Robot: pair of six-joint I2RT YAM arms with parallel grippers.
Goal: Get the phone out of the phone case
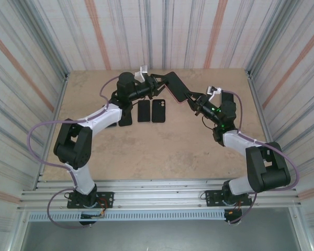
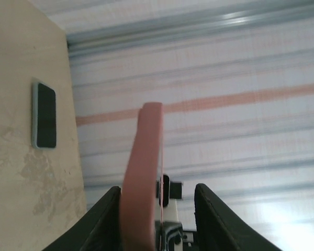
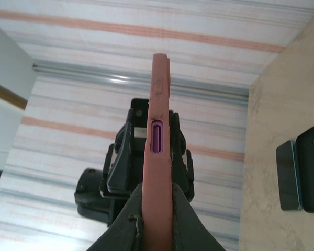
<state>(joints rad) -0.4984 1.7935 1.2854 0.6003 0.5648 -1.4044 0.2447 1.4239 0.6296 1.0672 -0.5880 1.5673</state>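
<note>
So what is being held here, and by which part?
The right gripper pinches the pink phone case at its port end; the left gripper stands open around the other end.

dark phones and cases (image 1: 144, 111) block the table's (image 1: 162, 157) far middle; its near half lies open.

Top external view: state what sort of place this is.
Probably a lab robot cell: striped corrugated walls box in a tan table, the left arm and right arm are bolted to a metal rail, a phone lies there, and a phone case is held aloft.
</note>
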